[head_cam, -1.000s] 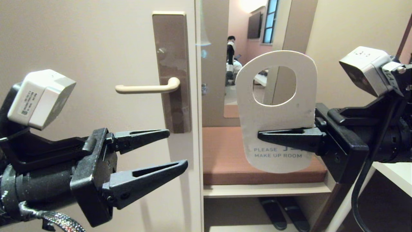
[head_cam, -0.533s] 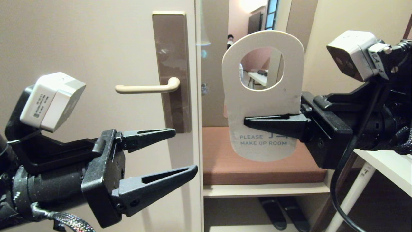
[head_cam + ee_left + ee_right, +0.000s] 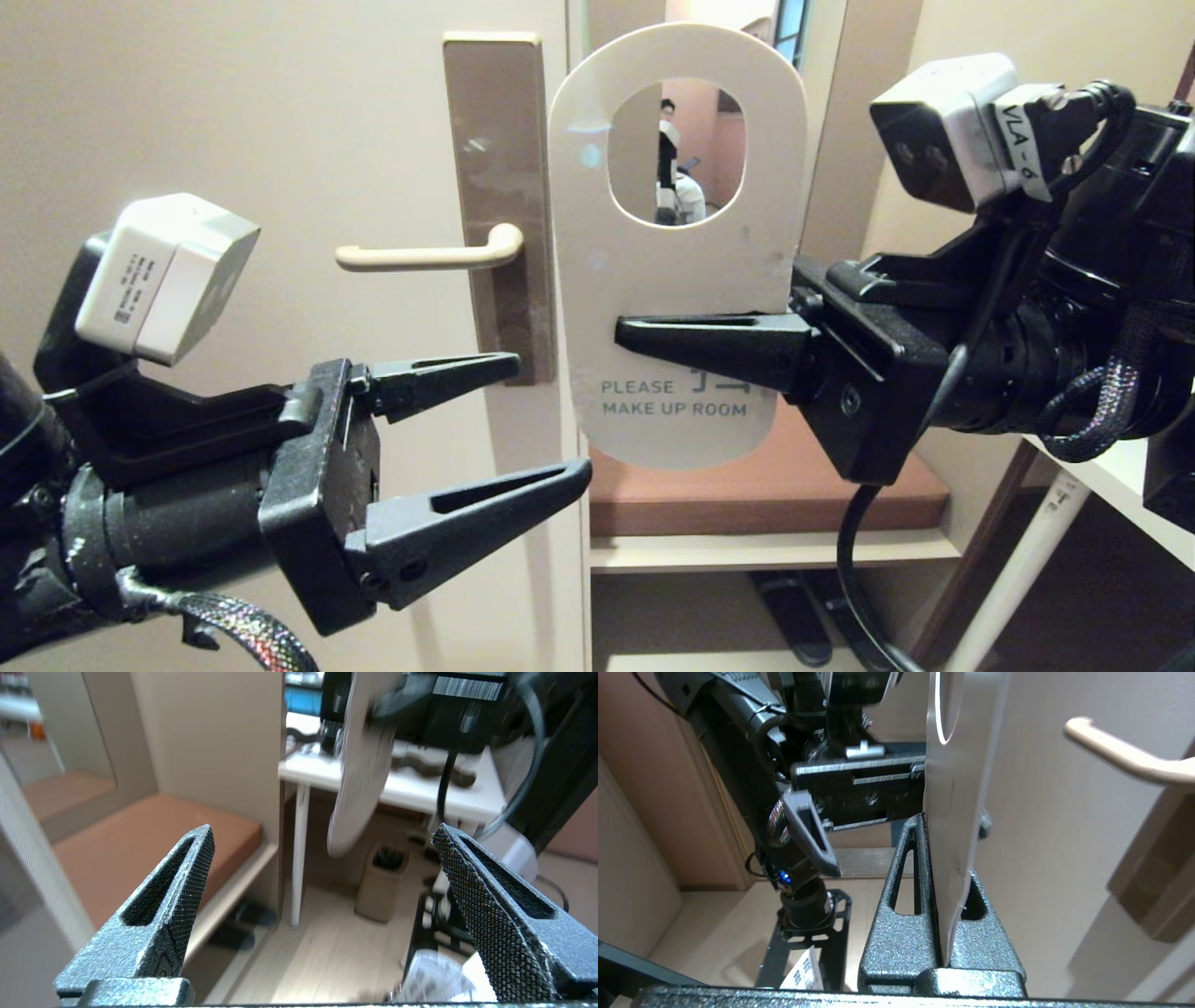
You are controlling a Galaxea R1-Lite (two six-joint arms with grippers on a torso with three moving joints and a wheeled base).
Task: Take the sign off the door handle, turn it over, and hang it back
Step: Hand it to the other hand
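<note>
Head view: the right end effector is clamped on the sign, holding it upright with its long axis vertical, the oval hole at the top and the white face reading "PLEASE MAKE UP ROOM" turned toward the camera. The grip sits at the card's waist, just below the hole and just above the lettering, one finger lying level across the white face. The door handle lies to the far side of the card from this end effector, its long axis horizontal, its free tip pointing away from the sign and its curved root set in the brown plate. The card's nearer edge sits just beside the plate's edge as seen from here; a thin strip of door shows between them.

Right wrist view: the sign shows edge-on, pinched between both fingers, with the door handle off to one side and apart from it.

The left end effector is spread wide and empty, below the handle and beside the card's lower end; in its own wrist view the sign hangs ahead between the open fingertips.

Judgement: the right arm is the nearer to hanging. Since the lever's free tip lies beyond the plate, the hole would have to travel past that tip before threading back along the lever's axis.
</note>
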